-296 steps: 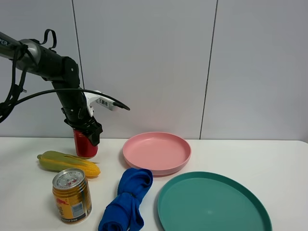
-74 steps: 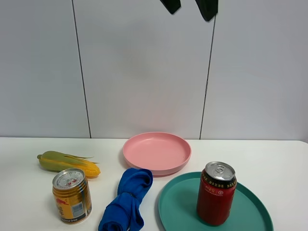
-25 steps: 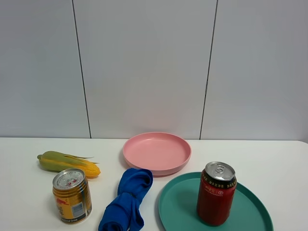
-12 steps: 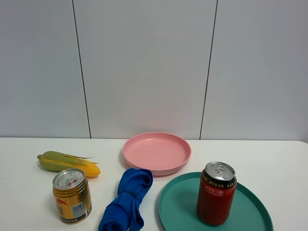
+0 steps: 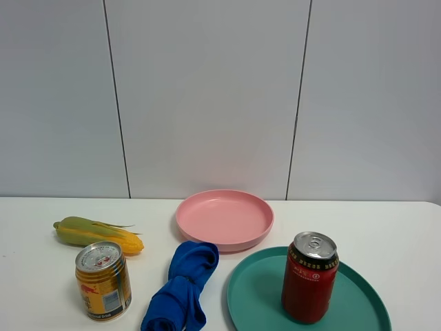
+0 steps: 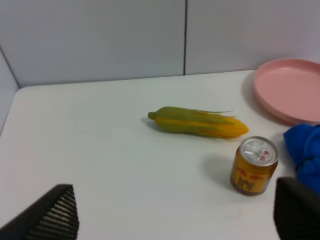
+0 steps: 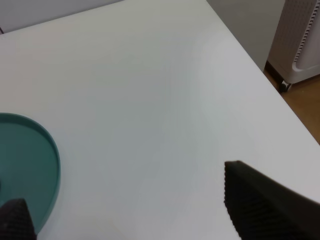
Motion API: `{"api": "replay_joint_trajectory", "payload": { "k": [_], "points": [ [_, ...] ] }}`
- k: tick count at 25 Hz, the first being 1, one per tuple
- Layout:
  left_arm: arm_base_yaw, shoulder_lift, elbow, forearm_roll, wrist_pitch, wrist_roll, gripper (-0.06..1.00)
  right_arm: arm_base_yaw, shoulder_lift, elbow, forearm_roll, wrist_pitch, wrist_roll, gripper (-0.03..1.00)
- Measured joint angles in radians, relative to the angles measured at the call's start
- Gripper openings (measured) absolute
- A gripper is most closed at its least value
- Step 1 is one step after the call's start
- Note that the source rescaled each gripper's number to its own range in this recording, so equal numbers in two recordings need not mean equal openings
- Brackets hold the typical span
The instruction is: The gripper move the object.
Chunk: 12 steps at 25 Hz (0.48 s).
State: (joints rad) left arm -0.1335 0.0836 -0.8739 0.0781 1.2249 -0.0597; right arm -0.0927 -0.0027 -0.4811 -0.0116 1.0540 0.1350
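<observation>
We see the red can point(image 5: 310, 278) standing upright on the teal plate point(image 5: 262, 289), at about 5 o'clock in the high view, its long axis vertical. No arm shows in that view. The left gripper point(image 6: 170, 220) hangs high over the 9 o'clock side of the surface point(image 5: 386, 221), short of the corn point(image 6: 200, 122) and the gold can point(image 6: 254, 165); its two fingertips stand apart with nothing between them. The right gripper point(image 7: 135, 210) is likewise spread and empty, with the teal plate's rim just in its view, so we judge the right arm nearer the can. From the left gripper the can lies well off toward 3 o'clock. The can is slim and red, with a silver top, a black rim band and gold lettering. We judge the move done.
</observation>
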Motion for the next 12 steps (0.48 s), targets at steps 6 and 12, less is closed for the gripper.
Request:
{"api": "replay_joint_trajectory", "payload": {
  "k": [6, 12],
  "points": [
    [0.081, -0.089, 0.129, -0.027, 0.003, -0.002, 0.39, 0.0, 0.0, 0.0, 0.0, 0.0, 0.0, 1.0],
    [0.142, -0.09, 0.255, -0.071, -0.016, 0.045, 0.38, 0.0, 0.0, 0.0, 0.0, 0.0, 0.0, 1.0]
  ]
}}
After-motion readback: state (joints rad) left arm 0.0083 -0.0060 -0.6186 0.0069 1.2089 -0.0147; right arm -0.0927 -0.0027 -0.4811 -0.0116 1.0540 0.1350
